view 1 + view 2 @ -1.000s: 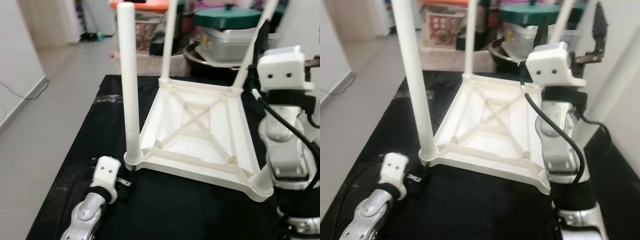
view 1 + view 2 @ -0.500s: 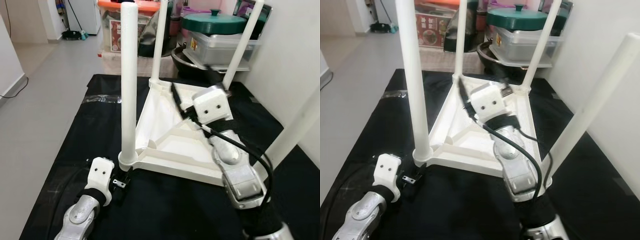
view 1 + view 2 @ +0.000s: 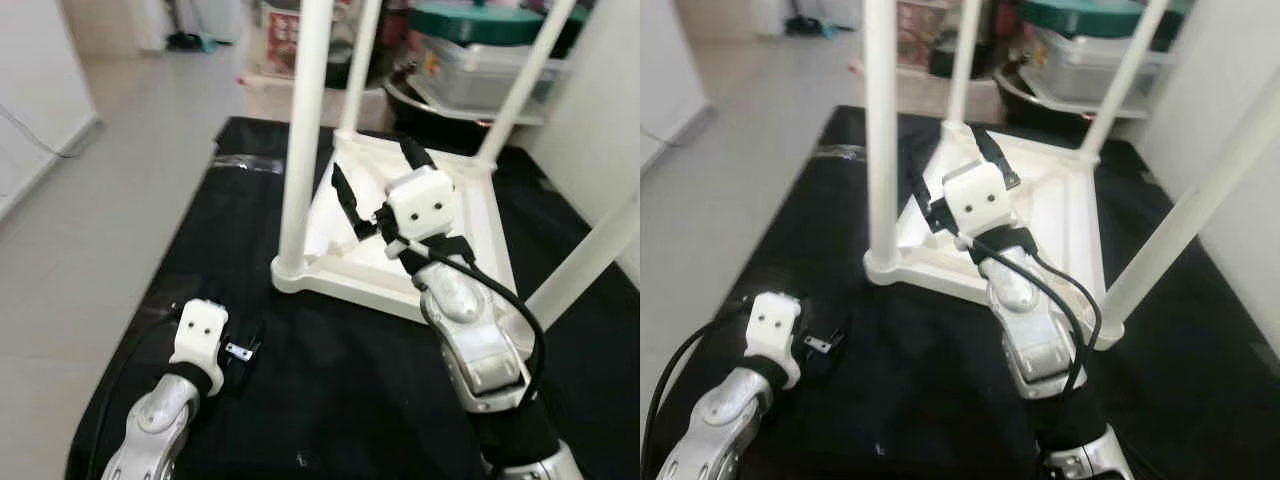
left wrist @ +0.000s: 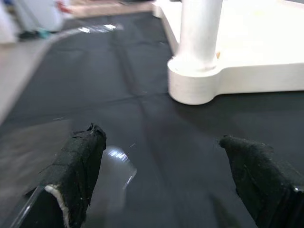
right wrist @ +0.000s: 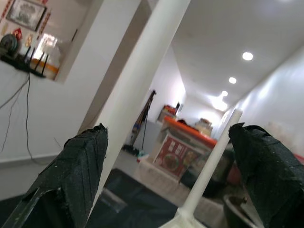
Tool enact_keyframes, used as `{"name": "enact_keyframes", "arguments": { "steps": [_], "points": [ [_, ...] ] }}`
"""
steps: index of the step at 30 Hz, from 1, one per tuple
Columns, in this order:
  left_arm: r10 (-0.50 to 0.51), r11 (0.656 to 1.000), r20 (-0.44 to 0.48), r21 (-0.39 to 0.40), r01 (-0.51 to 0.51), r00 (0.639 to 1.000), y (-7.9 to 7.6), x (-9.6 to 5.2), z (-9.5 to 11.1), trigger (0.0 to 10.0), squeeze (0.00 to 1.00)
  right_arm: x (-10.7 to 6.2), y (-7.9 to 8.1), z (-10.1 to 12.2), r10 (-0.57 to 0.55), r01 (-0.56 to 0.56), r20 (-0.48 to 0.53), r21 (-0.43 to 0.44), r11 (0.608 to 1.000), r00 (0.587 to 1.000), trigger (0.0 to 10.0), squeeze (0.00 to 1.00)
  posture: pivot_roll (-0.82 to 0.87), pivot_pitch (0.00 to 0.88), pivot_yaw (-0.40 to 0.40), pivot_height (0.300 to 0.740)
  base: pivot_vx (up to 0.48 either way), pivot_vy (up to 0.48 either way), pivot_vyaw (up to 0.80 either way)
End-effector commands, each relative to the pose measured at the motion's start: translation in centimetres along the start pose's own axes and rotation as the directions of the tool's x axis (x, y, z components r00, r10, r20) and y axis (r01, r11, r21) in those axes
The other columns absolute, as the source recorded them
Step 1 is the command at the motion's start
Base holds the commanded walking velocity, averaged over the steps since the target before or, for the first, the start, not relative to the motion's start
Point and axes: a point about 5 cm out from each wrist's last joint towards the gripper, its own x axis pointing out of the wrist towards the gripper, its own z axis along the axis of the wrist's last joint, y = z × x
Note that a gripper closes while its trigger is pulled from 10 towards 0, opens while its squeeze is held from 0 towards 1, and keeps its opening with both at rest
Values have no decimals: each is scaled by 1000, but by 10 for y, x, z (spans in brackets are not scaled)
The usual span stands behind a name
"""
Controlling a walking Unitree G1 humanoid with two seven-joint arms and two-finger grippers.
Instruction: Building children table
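Black mat (image 3: pixel 330 400) across frame centre carries the upturned table top (image 3: pixel 470 250), four legs already seated. Right gripper (image 3: pixel 375 190), jaws wide and empty, hovers above it, centre frame. Left gripper (image 4: pixel 166 185), lower left, is spread wide, empty. Near-left leg (image 3: pixel 305 130) is best gripped low and checked for seating.

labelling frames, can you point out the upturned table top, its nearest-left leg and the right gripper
table top (image 3: pixel 470 225), left eye view, bare underside panel.
nearest-left leg (image 3: pixel 303 130), left eye view, middle of the shaft.
right gripper (image 3: pixel 378 180), left eye view, midway between the fingertips.
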Motion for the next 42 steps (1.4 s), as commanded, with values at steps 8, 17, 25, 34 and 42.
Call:
{"name": "enact_keyframes", "arguments": {
  "steps": [8, 17, 25, 34, 42],
  "points": [
    [0, 1000, 1, -1, 0, 1000, -2, 0, 0, 10000, 0, 5, -50, 5, -281, 282, 29, -161, 946, 959, 10000, 0, 56, 0, -52, 740, 0, 0, -268],
    [5, 1000, -1, 3, -5, 1000, -1, 2, -1, 10000, 0, 5, -79, 31, -412, 478, 250, -341, 810, 876, 10000, 0, 54, 0, -49, 740, 0, 0, -267],
    [6, 1000, -3, 8, -6, 1000, -1, 3, -1, 10000, 0, 5, -93, 51, -479, 619, 401, -392, 680, 781, 10000, 0, 62, 0, -52, 740, 0, 0, 0],
    [7, 1000, -9, 12, -7, 1000, -1, 2, -4, 10000, 0, 6, -108, 52, -553, 705, 437, -420, 572, 709, 10000, 0, 66, 0, -55, 740, 0, 0, 0],
    [1, 1000, -19, 15, -1, 1000, -3, 3, -6, 10000, 0, 7, -138, 2, -743, 722, 71, -310, 618, 666, 10000, 0, 63, 0, -58, 740, 0, 0, 0]
  ]
}}
